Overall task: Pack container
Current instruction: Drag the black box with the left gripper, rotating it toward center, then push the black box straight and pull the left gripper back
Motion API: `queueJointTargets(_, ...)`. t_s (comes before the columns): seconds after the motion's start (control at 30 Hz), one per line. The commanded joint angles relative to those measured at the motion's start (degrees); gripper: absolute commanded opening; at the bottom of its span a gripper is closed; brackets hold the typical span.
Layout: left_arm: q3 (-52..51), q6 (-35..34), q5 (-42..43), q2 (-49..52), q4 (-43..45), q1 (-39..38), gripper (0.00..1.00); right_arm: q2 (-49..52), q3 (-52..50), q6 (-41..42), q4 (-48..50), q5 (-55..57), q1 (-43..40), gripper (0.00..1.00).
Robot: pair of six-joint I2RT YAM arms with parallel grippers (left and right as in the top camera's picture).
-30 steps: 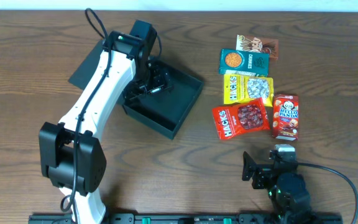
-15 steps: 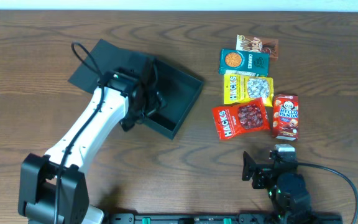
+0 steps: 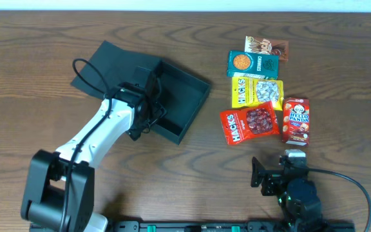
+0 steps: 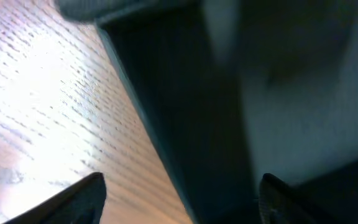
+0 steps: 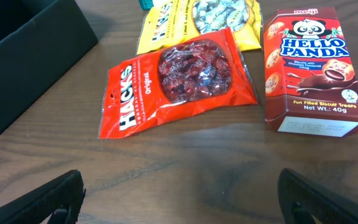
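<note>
Container (image 3: 184, 96) lies open on the desk (image 3: 192, 187) left of the snacks (image 3: 256, 93), left hand (image 4: 179, 202) spread astride its near-left wall; advisable to steady that wall while the right hand (image 5: 188, 205), also spread, takes the red Hacks packet (image 5: 179, 87) nearest it.

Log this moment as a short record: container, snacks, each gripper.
container: flap lid open and lying flat behind it; no snack seen inside
snacks: red Hacks bag, yellow Hacks bag, Hello Panda box, green packet, brown packet
snack location: all on the table, right of the container
left gripper: open, at the container's near-left wall
right gripper: open, holding nothing, facing the snacks
</note>
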Motion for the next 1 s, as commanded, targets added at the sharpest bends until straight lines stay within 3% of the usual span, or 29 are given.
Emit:
queueJointTargets(0.0,-0.33,1.95,-3.80,1.95,0.17,0.24,0.69,-0.35,-0.61,-0.22,-0.04,0.22,-0.42,0.99)
queueJointTargets(0.2,-0.33,6.25,-8.66,2.03,0.31,0.24,0.55,-0.35,-0.63,-0.22,-0.04,0.22,-0.42,0.99)
queueJointTargets(0.33,-0.33,12.52,-9.46,2.03,1.73,0.24,0.33,-0.35,-0.63,-0.22,-0.04,0.22,-0.42,0.99)
queueJointTargets(0.47,-0.33,18.23,-9.46,2.03,3.15,0.24,0.24,-0.35,-0.63,-0.22,-0.04,0.22,-0.42,0.99)
queueJointTargets(0.57,-0.33,22.40,-9.44,2.03,3.61,0.24,0.13,-0.35,-0.61,-0.22,-0.04,0.22,-0.42,0.99)
queueJointTargets(0.73,-0.33,33.22,-9.46,2.03,4.98,0.22,0.15,-0.35,-0.61,-0.22,-0.04,0.20,-0.42,0.99)
queueJointTargets(0.8,-0.33,38.36,-9.53,2.03,5.05,0.24,0.29,-0.35,-0.63,-0.22,-0.04,0.20,-0.42,0.99)
queueJointTargets(0.87,-0.33,39.47,-10.67,2.03,5.01,0.24,0.34,-0.35,-0.63,-0.22,-0.04,0.22,-0.42,0.99)
queueJointTargets(0.97,-0.33,38.62,-11.87,2.03,5.09,0.24,0.33,-0.35,-0.63,-0.22,-0.04,0.20,-0.42,0.99)
